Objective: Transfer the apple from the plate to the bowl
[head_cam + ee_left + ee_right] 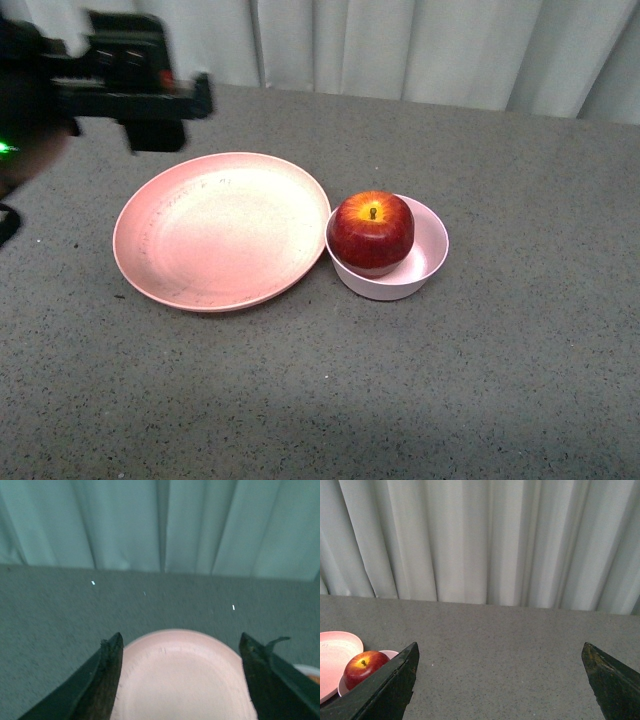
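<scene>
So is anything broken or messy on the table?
Nothing stands out. The apple sits upright in the bowl, whose rim touches the empty plate. Nothing looks spilled or cracked; the plate only shows faint speckles.

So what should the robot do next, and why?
Probably just draw the left gripper back to rest. The glossy red apple already sits in the small pale pink bowl, the wide salmon-pink plate is bare, the left gripper is closing, the right gripper is open, and both hold nothing, so nothing seems left to move.
</scene>
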`<state>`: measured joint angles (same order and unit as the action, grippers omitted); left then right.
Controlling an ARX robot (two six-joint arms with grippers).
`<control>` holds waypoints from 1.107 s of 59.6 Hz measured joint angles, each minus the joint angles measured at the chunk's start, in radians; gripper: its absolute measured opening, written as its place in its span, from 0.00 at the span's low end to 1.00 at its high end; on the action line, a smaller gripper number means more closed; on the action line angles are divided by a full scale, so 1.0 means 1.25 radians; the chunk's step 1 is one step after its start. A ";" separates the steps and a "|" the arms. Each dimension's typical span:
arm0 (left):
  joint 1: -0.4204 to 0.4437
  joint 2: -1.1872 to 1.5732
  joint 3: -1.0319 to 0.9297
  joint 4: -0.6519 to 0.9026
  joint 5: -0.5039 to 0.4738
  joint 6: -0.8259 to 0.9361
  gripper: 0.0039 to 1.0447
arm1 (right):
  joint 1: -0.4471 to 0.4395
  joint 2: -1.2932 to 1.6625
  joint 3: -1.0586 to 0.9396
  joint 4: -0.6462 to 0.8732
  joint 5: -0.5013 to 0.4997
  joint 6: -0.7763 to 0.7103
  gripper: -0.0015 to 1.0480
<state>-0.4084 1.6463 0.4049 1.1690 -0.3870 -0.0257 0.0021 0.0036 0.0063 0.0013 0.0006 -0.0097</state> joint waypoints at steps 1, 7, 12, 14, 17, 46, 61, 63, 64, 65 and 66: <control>0.010 -0.025 -0.015 0.002 0.009 0.002 0.57 | 0.000 0.000 0.000 0.000 0.000 0.000 0.91; 0.054 -0.123 -0.072 0.002 0.042 0.006 0.41 | 0.000 0.000 0.000 0.000 0.000 0.000 0.91; 0.086 -0.188 -0.121 -0.010 0.072 0.009 0.27 | 0.000 0.000 0.000 0.000 -0.002 0.000 0.91; 0.096 -0.206 -0.137 -0.016 0.081 0.009 0.22 | 0.000 0.000 0.000 0.000 -0.002 0.000 0.91; 0.113 -0.233 -0.158 -0.028 0.097 0.010 0.13 | 0.000 0.000 0.000 0.000 -0.002 0.000 0.91; 0.240 -0.607 -0.294 -0.266 0.228 0.014 0.03 | 0.000 0.000 0.000 0.000 -0.002 0.000 0.91; 0.323 -0.764 -0.308 -0.399 0.302 0.015 0.03 | 0.000 0.000 0.000 0.000 -0.002 0.000 0.91; 0.324 -0.788 -0.308 -0.420 0.306 0.015 0.03 | 0.000 0.000 0.000 0.000 -0.002 0.000 0.91; 0.324 -0.794 -0.308 -0.425 0.306 0.015 0.03 | 0.000 0.000 0.000 0.000 -0.002 0.000 0.91; 0.324 -0.805 -0.308 -0.435 0.307 0.015 0.03 | 0.000 0.000 0.000 0.000 -0.002 0.000 0.91; 0.324 -0.811 -0.308 -0.440 0.308 0.015 0.03 | 0.000 0.000 0.000 0.000 -0.002 0.000 0.91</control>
<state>-0.0036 0.6327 0.0196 0.6193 -0.0021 -0.0074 0.0021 0.0036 0.0063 0.0013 -0.0013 -0.0097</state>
